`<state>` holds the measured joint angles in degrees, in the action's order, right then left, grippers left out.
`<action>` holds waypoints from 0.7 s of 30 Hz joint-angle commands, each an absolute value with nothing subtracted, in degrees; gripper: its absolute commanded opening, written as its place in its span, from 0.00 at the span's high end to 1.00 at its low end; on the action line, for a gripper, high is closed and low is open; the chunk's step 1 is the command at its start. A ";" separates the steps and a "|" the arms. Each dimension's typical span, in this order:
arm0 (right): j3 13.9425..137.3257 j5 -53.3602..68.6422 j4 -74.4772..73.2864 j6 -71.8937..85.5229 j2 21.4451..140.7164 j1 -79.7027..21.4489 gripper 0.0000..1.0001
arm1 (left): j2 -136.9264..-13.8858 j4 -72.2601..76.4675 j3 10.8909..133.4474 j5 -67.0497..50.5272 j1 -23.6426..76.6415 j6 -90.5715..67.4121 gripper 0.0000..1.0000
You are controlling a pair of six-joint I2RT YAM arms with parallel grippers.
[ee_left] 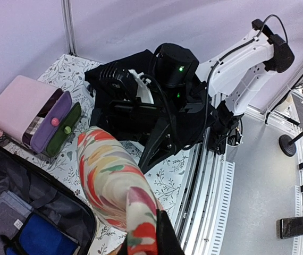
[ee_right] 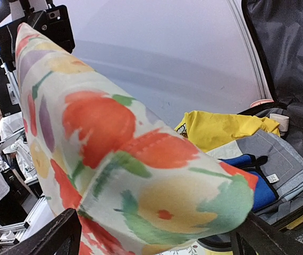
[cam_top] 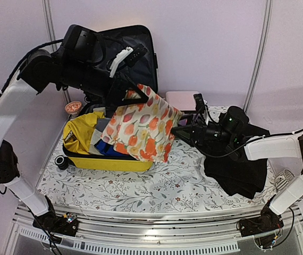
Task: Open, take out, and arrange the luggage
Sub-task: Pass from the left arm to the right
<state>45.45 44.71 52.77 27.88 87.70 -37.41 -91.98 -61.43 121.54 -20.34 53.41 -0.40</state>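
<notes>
The yellow luggage (cam_top: 109, 162) lies open at the table's left, its black-lined lid (cam_top: 141, 48) upright. Inside it are a yellow garment (cam_top: 82, 130), grey cloth and a blue item (cam_top: 106, 147). My left gripper (cam_top: 129, 96) is shut on the top of a floral cloth (cam_top: 141, 127) and holds it hanging above the luggage; the left wrist view shows the cloth (ee_left: 114, 180) pinched at my left gripper (ee_left: 151, 239). My right gripper (cam_top: 179, 130) is open at the cloth's right edge. In the right wrist view the cloth (ee_right: 141, 159) lies between the wide-apart jaws of my right gripper (ee_right: 157, 228).
A pink drawer box (cam_top: 182, 100) stands at the back, right of the luggage; it also shows in the left wrist view (ee_left: 21, 109). A black garment (cam_top: 236, 172) lies under my right arm. A small round cup (cam_top: 73, 107) sits behind the luggage. The floral tablecloth (cam_top: 141, 186) covers the table.
</notes>
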 commanded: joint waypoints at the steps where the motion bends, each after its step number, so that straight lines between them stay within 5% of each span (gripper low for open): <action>1: 43.53 45.68 56.52 27.16 85.31 -35.96 0.01 | -88.50 -61.08 122.72 -23.91 54.45 2.68 1.00; 21: 54.69 65.10 65.33 32.04 93.42 -36.91 0.01 | -84.19 -59.20 118.21 -29.35 54.60 4.76 1.00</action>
